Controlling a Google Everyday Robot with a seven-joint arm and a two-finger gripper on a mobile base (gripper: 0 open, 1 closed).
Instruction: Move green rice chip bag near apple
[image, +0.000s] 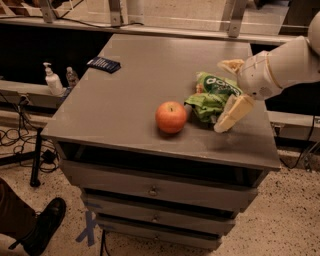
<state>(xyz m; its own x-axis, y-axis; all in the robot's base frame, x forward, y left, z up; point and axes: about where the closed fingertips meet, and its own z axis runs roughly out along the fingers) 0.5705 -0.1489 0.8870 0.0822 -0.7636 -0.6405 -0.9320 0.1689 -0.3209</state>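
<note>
The green rice chip bag (212, 95) lies crumpled on the grey table top (145, 80), right of centre. The red-orange apple (171, 116) sits just left of it, a small gap apart, near the front edge. My gripper (229, 91) reaches in from the right. It is open, with one tan finger (228, 65) behind the bag and the other (233, 114) in front of it. The jaws stand wide on either side of the bag's right end and do not squeeze it.
A flat dark-blue packet (103, 64) lies at the table's far left. Two small bottles (52, 80) stand on a ledge left of the table. Drawers (152, 190) sit below the top. A person's shoe (42, 225) is on the floor at lower left.
</note>
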